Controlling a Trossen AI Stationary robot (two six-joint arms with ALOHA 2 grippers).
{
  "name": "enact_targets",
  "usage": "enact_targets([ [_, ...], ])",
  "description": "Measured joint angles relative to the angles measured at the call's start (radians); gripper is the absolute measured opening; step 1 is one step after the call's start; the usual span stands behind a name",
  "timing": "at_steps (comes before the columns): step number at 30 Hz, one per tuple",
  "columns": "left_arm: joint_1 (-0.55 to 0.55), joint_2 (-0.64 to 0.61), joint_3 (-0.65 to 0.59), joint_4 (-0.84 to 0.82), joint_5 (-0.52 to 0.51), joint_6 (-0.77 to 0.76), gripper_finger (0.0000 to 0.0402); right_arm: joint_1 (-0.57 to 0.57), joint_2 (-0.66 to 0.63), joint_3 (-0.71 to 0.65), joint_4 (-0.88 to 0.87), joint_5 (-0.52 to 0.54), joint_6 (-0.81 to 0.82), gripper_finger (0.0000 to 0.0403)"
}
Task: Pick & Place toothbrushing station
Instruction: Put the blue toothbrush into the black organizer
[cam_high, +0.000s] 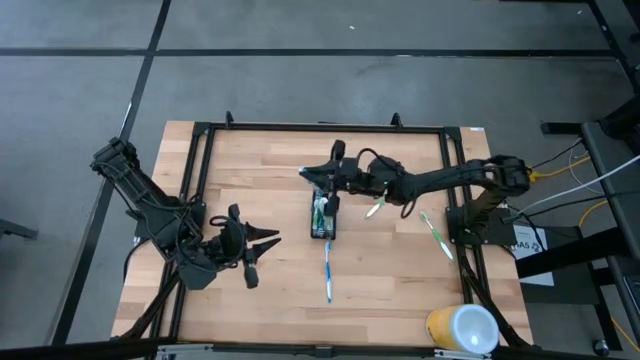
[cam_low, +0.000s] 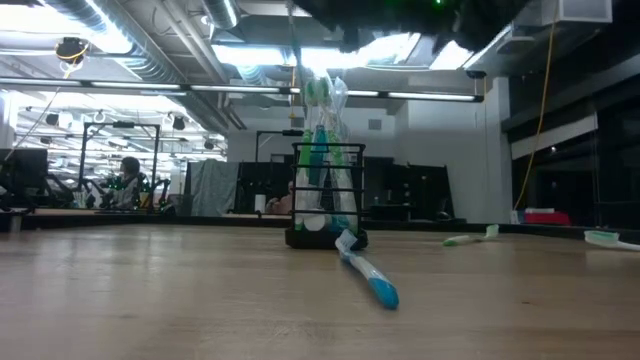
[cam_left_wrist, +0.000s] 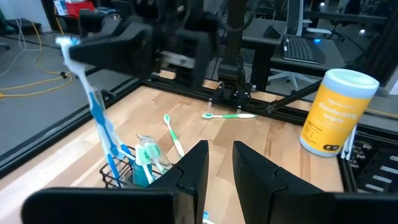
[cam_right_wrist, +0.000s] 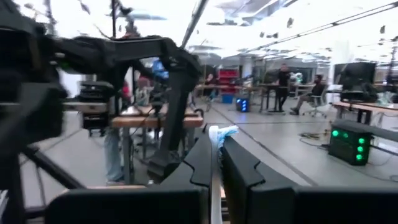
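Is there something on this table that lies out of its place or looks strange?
Yes. Three toothbrushes lie loose on the table, outside the black mesh holder: a blue-white one just in front of it and two green-white ones to its right. The right gripper holds another above the holder.

One black mesh holder (cam_high: 321, 218) stands on the desk (cam_high: 270, 170). Three toothbrushes lie loose on the wood: one blue-white toothbrush (cam_high: 328, 272) and two green-white toothbrushes, one (cam_high: 375, 207) near the holder and one (cam_high: 436, 236) farther toward the right edge. A fourth loose brush, another blue-white toothbrush (cam_left_wrist: 99, 115), is pinched upright in the right gripper (cam_high: 322, 180) (how many more brushes sit inside the holder cannot be told). One yellow-and-white canister (cam_high: 462, 328) stands at the desk's corner. Two grippers are present, the other being the left gripper (cam_high: 258, 253).
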Motion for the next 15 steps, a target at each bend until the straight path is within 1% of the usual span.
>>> enact_targets([
  [2, -0.008, 0.0, 0.0, -0.001, 0.0, -0.004, 0.0067, -0.013, 0.01, -0.052, 0.096, 0.013, 0.012, 0.0015],
  [4, -0.016, 0.0, 0.0, -0.003, -0.001, -0.007, 0.0067, -0.024, 0.007, -0.091, 0.14, 0.024, 0.012, 0.0015],
  [15, -0.004, 0.0, 0.0, -0.016, 0.013, -0.008, 0.0067, -0.04, 0.014, -0.166, 0.155, 0.016, 0.046, 0.0015],
])
